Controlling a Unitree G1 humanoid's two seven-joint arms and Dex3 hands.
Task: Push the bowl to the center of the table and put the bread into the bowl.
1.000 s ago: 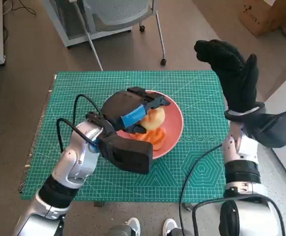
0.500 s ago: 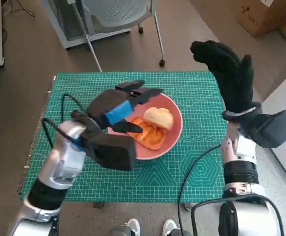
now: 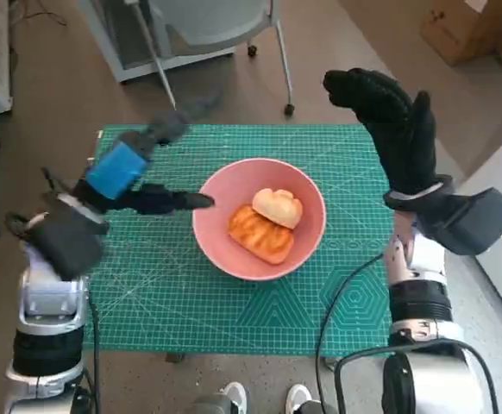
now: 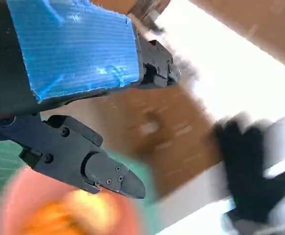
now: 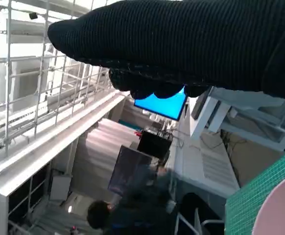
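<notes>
**Apparently done — bread in the bowl, both hands off**

Now the pink bowl [image 3: 260, 219] sits about mid-counter on the green cutting mat [image 3: 346, 285], and two pieces of bread lie inside it: a pale roll [image 3: 277, 207] toward 1 o'clock of the bowl's middle and a darker orange-brown piece [image 3: 260, 235] toward 6 o'clock, the two touching. The darker piece runs with its long axis from about 10 to 4 o'clock across the bowl floor.

From the left hand [image 3: 139, 164], the bowl lies toward 3 o'clock — near, but apart from it. That hand hovers over the mat's left part, its blue-taped back up, one dark finger [image 3: 178, 200] pointing toward the bowl's rim without reaching it. Its fingers are apart and nothing is between them; the left wrist view shows the same, blurred, with black fingertips [image 4: 113, 178] above the pink of the bowl and the bread as a smear below them.

The right hand [image 3: 393, 129] is raised beyond the counter's right edge, at about 2 o'clock from the bowl and well apart from it. Its gloved fingers are extended and loosely together, holding nothing; the right wrist view gives only the glove as a dark band, with a sliver of the bowl and mat in one corner.

The left hand is plainly the nearer one. Judging from how things lie, both parts of the task look complete, so any coming move would likely be only a retreat of that hand away from the bowl.
</notes>
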